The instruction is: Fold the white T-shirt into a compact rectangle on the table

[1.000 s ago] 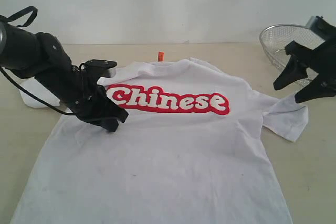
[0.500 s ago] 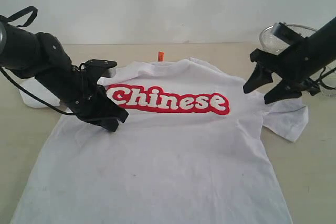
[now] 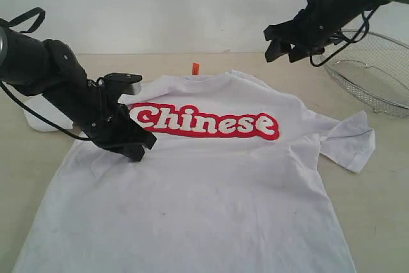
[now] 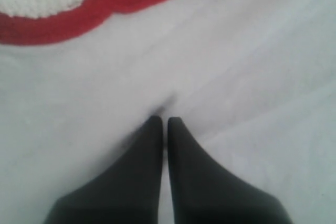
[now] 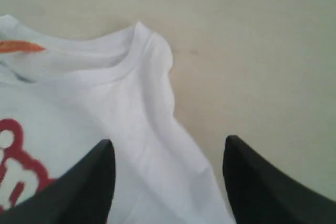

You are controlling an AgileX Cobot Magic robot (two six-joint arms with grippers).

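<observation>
The white T-shirt (image 3: 211, 183) lies flat, chest up, on the table (image 3: 383, 190), with red lettering (image 3: 208, 121) across it and an orange neck tag (image 3: 196, 68) at the far edge. My left gripper (image 3: 137, 148) is shut, its tips resting on the cloth just below the start of the lettering; in the left wrist view the left gripper (image 4: 164, 121) shows only a thin slit between its fingers. My right gripper (image 3: 284, 46) hangs open in the air beyond the shirt's right shoulder. In the right wrist view, the right gripper (image 5: 169, 148) frames the shoulder seam, with the collar (image 5: 131, 56) and tag (image 5: 18, 47) ahead.
A silver wire-mesh basket (image 3: 377, 75) stands at the back right of the table. The shirt's right sleeve (image 3: 348, 142) lies crumpled toward it. The left sleeve (image 3: 41, 119) spreads out behind my left arm.
My right arm has swung left and back, from over the right sleeve by the basket to beyond the shoulder, still open. The left arm has not moved.
</observation>
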